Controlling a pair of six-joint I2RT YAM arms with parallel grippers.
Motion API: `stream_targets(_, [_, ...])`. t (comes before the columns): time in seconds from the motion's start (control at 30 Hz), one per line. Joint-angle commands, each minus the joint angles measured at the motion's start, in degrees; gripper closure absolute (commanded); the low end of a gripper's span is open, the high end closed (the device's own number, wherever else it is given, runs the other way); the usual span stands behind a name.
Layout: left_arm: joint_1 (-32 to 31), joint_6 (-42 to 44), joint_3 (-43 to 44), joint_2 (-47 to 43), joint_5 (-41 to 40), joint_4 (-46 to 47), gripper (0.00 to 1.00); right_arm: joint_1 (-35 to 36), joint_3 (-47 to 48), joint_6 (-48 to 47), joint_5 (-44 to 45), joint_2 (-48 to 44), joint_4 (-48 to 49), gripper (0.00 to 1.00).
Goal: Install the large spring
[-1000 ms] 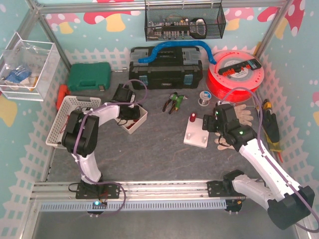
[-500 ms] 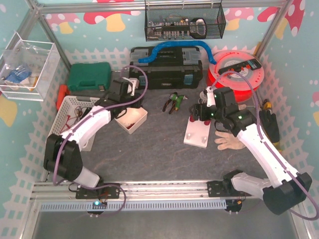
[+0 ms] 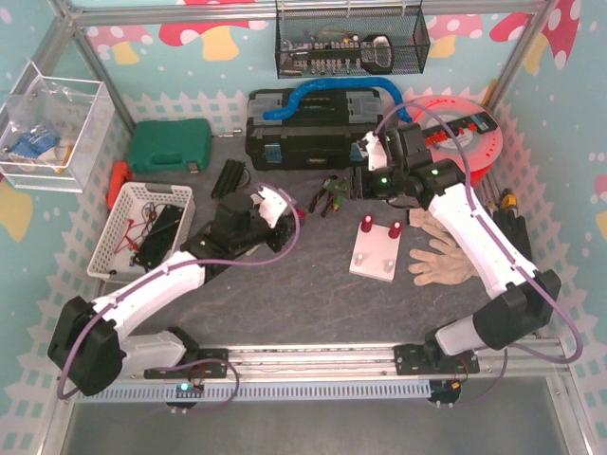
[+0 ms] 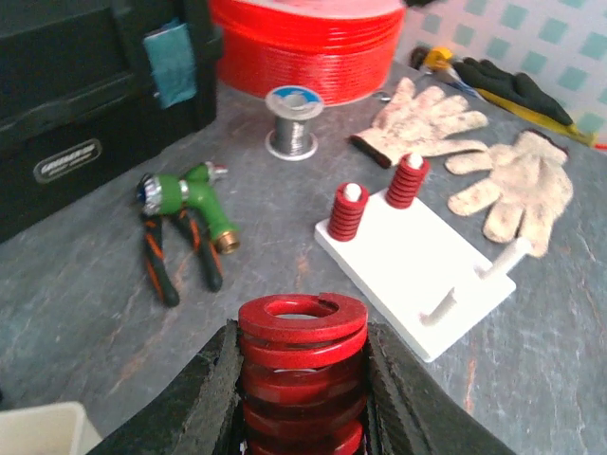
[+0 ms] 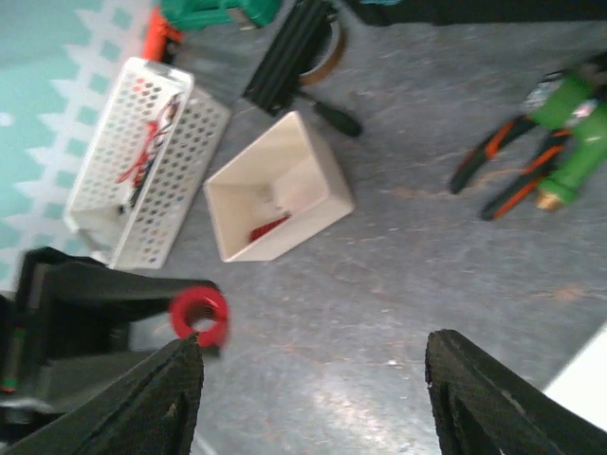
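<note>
My left gripper (image 4: 303, 379) is shut on the large red spring (image 4: 303, 365) and holds it upright above the mat. In the top view the left gripper (image 3: 264, 223) is left of the white peg plate (image 3: 377, 261). The plate (image 4: 403, 270) carries two small red springs (image 4: 347, 210) (image 4: 405, 182) on its far pegs, and two near pegs (image 4: 438, 305) are bare. My right gripper (image 3: 365, 178) is open and empty, raised beyond the plate near the toolbox. The right wrist view shows its wide-apart fingers (image 5: 166, 403) and the spring (image 5: 199, 315) in the left gripper.
A white box (image 5: 275, 190) with a red part inside sits below the left gripper, and a white basket (image 3: 142, 227) stands further left. Black-and-orange-handled pliers (image 4: 185, 223), a solder spool (image 4: 292, 121) and gloves (image 4: 512, 185) lie around the plate. The black toolbox (image 3: 313, 133) and red filament spool (image 3: 446, 142) stand behind.
My left gripper has come out of the white box with the large spring and swung right toward the plate. My right gripper has left the plate and risen toward the toolbox; two small springs now show.
</note>
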Motion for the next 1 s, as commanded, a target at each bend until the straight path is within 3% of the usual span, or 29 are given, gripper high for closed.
stream_targets(0.0, [-2.38, 7.75, -4.85, -3.35, 3.04, 13.31, 0.9, 0.04, 3.32, 2.38, -12.03, 2.47, -2.49, 0.36])
stream_targets(0.17, [-3.71, 11.08, -6.85, -3.18, 5.57, 18.28, 0.9, 0.6, 3.52, 0.88, -20.63, 3.9, -3.28, 0.36])
stream_targets(0.5, [-4.77, 12.85, -4.42, 1.27, 8.7, 23.43, 0.92, 3.73, 3.88, -3.01, -20.55, 7.64, -7.13, 0.38])
stream_targets(0.83, [-5.23, 11.72, -1.77, 3.87, 9.93, 25.28, 0.93, 4.16, 2.82, -4.99, -21.85, 8.18, -8.63, 0.47])
stream_targets(0.97, [-5.3, 11.51, -2.31, 3.36, 10.38, 25.78, 0.93, 4.26, 1.52, -4.65, -22.13, 7.38, -8.4, 0.56])
